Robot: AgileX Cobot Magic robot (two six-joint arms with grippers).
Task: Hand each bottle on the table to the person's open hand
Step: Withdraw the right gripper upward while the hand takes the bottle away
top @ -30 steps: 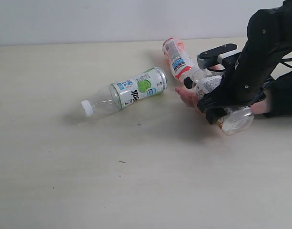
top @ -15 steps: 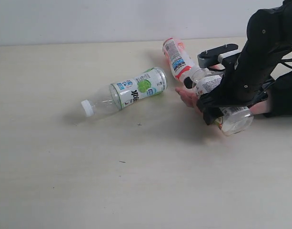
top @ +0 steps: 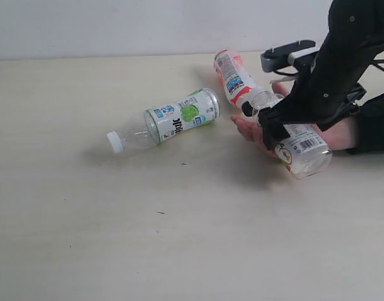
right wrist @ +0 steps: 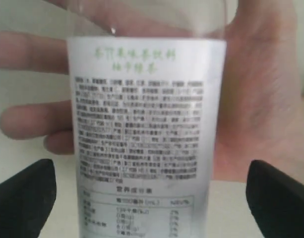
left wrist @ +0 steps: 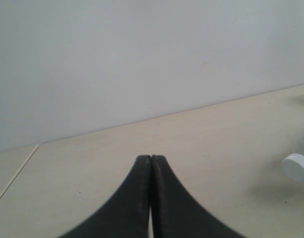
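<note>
The right gripper [right wrist: 152, 201] has its jaws spread wide, one black finger [right wrist: 23, 198] on each side of the white-label bottle [right wrist: 147, 114], with a gap between each finger and the bottle, so it holds nothing. Directly under the gripper that bottle lies on its side in the person's hand [right wrist: 261, 89]. The palm is open beneath it and the person's fingers reach out past its far edge. In the exterior view the bottle's clear base sticks out from under the arm, and the hand rests on the table [top: 85, 238]. Just beyond the hand, close to the gripper, the red-orange bottle [top: 232, 75] lies on the table with its neck toward the hand. Well away from the gripper, toward the left arm's side, the lime bottle [top: 179, 116] also lies flat, with its white cap [top: 115, 142] turned away from the gripper. The left gripper [left wrist: 151, 161] has its jaws pressed together with nothing between them. It sits high over bare table, and the cap lies some way ahead of it.
</note>
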